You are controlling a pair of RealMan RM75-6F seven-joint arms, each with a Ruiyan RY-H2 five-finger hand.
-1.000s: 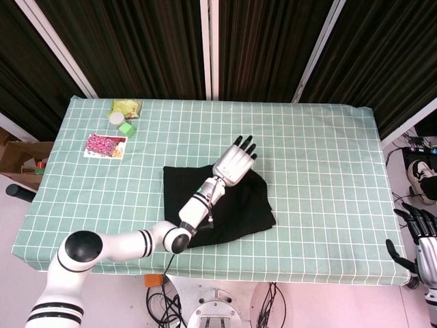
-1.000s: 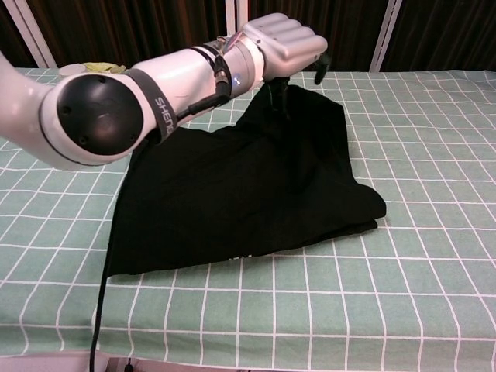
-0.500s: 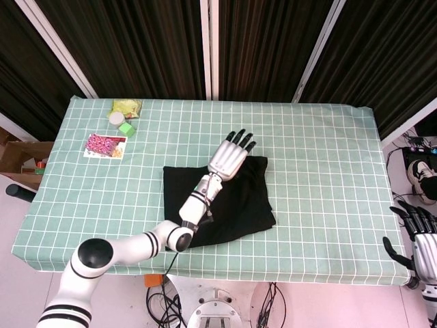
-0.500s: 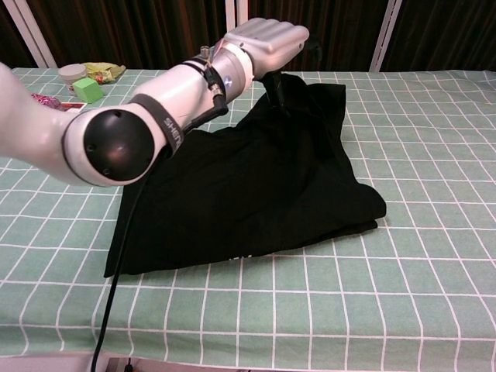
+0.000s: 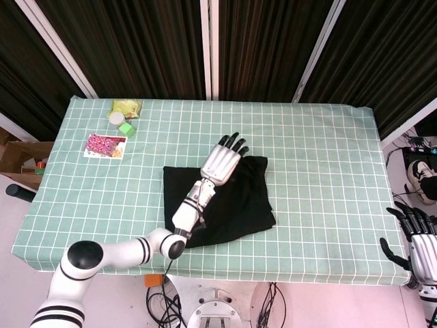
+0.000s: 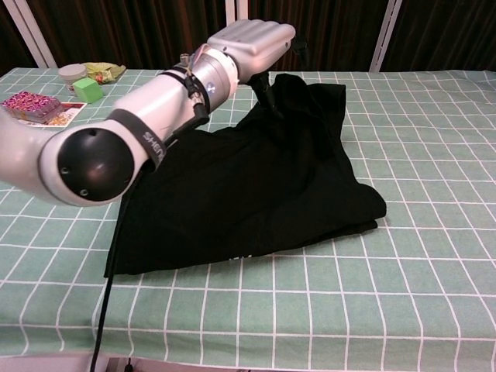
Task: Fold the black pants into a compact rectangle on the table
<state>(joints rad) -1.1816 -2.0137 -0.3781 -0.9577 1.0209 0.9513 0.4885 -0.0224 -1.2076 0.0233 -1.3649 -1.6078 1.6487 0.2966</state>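
Pants (image 5: pixel 229 201) lie mid table (image 5: pixel 321 150), soft black cloth, rough folded block. Head view only: right hand (image 5: pixel 413 239) off table edge, fingers apart, holding nothing. Left hand (image 5: pixel 222 156) flat, fingers spread, over pants' far edge. Chest view: thumb (image 6: pixel 267 94) touching cloth, shiny silver knuckles.

Left hand (image 5: pixel 222 158) reaches forward, fingers extended; right hand (image 5: pixel 418 240) hangs idle.

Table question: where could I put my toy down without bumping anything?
The table is bare right of the black pants, and also along the far edge. It's crowded at the far-left corner: white cup, green block, yellow bag, pink packet. The left hand hovers over the pants.
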